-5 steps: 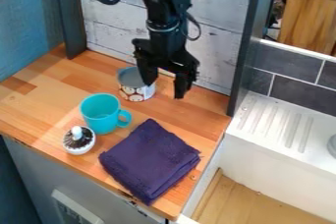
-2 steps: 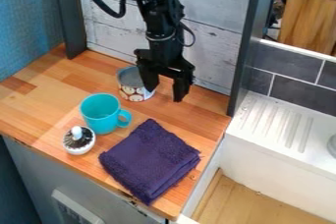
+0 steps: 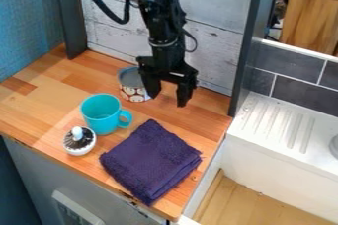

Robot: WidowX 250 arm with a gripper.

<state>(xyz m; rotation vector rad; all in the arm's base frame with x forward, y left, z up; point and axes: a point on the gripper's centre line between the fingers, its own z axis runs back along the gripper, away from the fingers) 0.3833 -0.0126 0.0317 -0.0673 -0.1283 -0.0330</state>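
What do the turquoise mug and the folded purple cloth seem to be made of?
The turquoise mug looks like glazed ceramic, judging by its smooth, even surface, though plastic is possible. The folded purple cloth seems to be terry fabric, perhaps cotton: it looks matte, soft and rough-textured.

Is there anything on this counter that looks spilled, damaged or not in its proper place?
Nothing stands out: the patterned tin, the turquoise mug and the small white jar stand upright, and the purple cloth lies folded.

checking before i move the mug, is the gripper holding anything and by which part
Nothing is held: the gripper hangs with its fingers apart, just to the right of the patterned tin.
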